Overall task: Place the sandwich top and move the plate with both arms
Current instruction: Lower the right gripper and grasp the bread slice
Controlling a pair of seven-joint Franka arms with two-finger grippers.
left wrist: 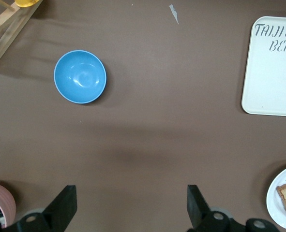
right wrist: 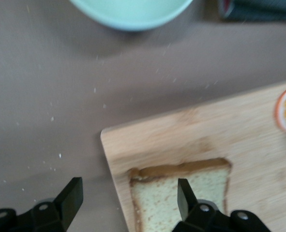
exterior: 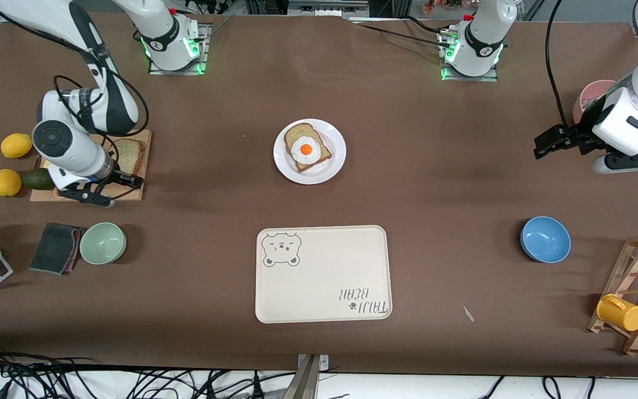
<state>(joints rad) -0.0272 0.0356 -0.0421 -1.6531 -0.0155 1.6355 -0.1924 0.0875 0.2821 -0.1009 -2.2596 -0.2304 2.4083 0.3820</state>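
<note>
The sandwich top (exterior: pixel 129 155), a plain tan bread slice, lies on a wooden cutting board (exterior: pixel 125 195) toward the right arm's end of the table. My right gripper (exterior: pixel 111 191) is open and empty just above the board's edge. In the right wrist view (right wrist: pixel 129 188) its fingers straddle the corner of the slice (right wrist: pixel 157 203) without touching it. The white plate (exterior: pixel 330 166) sits mid-table and bears a bread slice with a fried egg (exterior: pixel 306 149). My left gripper (exterior: pixel 546 143) is open and empty over bare table (left wrist: pixel 130 193) toward the left arm's end. The plate's rim (left wrist: pixel 278 193) shows in the left wrist view.
Two lemons (exterior: pixel 16 145) and an avocado (exterior: pixel 38 178) lie beside the board. A green bowl (exterior: pixel 102 243) and a dark folded cloth lie nearer the camera. The cream bear tray (exterior: pixel 323 272), a blue bowl (exterior: pixel 545 239), a wooden rack with a yellow mug (exterior: pixel 621 312) and a pink cup (exterior: pixel 593 97) are also here.
</note>
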